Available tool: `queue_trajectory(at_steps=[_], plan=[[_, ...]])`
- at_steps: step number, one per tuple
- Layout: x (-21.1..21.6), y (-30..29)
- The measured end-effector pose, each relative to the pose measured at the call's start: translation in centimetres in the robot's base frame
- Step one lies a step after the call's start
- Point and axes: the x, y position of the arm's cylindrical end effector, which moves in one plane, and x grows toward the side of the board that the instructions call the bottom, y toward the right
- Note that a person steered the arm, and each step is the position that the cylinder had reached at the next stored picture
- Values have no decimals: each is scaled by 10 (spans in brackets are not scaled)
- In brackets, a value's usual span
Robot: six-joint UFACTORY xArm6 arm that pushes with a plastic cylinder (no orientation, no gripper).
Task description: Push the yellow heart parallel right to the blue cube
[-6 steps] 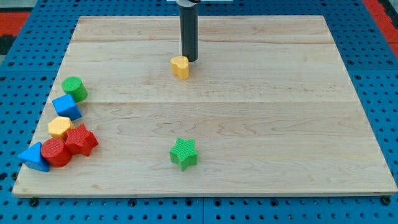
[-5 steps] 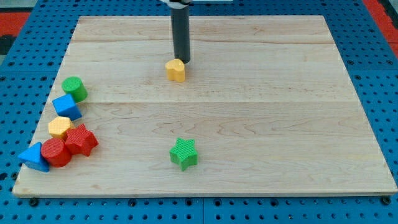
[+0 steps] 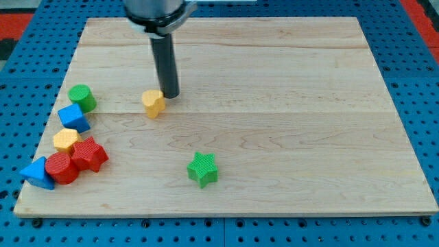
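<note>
Tip (image 3: 170, 95) touches one yellow heart (image 3: 153, 103).

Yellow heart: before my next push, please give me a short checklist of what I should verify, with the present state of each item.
1. My tip is against the yellow heart, on its upper right side: ok.
2. The heart stands to the right of the blue cube: ok.
3. The heart is level with the cube: not ok, it sits slightly higher in the view.
4. The path between the heart and the cube is free of other blocks: ok; the green cylinder lies just above that line.
5. The green star is away from the heart: ok.
</note>
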Motion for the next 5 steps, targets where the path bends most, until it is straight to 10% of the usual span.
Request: queue_trajectory(at_steps=[5], plan=[[35,-90]])
